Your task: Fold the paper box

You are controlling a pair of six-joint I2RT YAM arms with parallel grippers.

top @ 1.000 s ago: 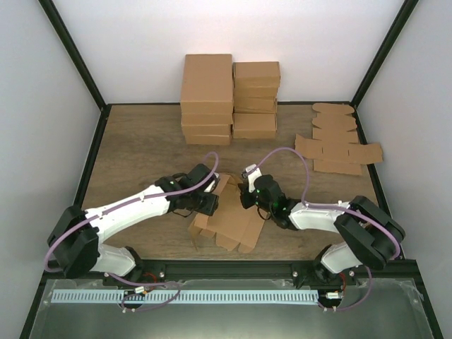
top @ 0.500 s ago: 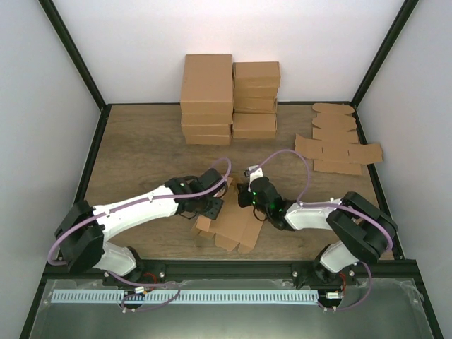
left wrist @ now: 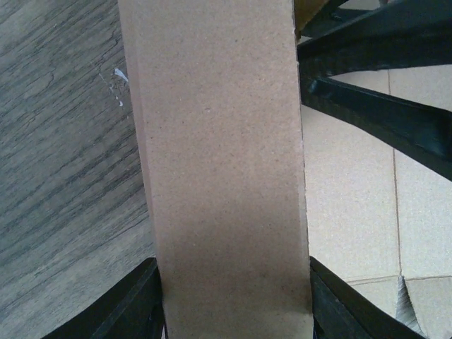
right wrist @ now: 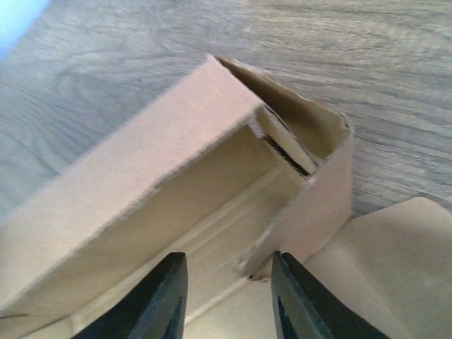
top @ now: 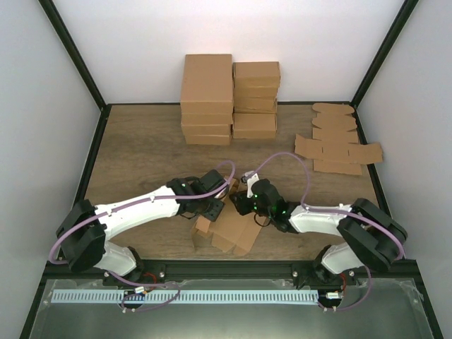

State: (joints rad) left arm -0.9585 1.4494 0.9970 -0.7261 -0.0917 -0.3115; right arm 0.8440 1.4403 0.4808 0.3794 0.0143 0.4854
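Paper box (top: 234, 229) half-formed, near middle of near edge of counter (top: 141, 148), between grippers. Left gripper (left wrist: 233, 282) clenched on upright side wall (left wrist: 219, 155). Right gripper (right wrist: 229, 258) released, fingers spread at end corner. Judgement: hold left clamp firm, wall vertical; right nudges corner tab (right wrist: 282, 145) inward along crease, gently, base flat on counter

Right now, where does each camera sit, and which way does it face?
Top external: above and behind the arms, facing down at the table; both show, meeting at the box.
Left wrist: on the left arm, facing a box wall clamped in the left gripper.
Right wrist: on the right arm, facing into a box corner; the open right gripper shows.
Shared: box and table.
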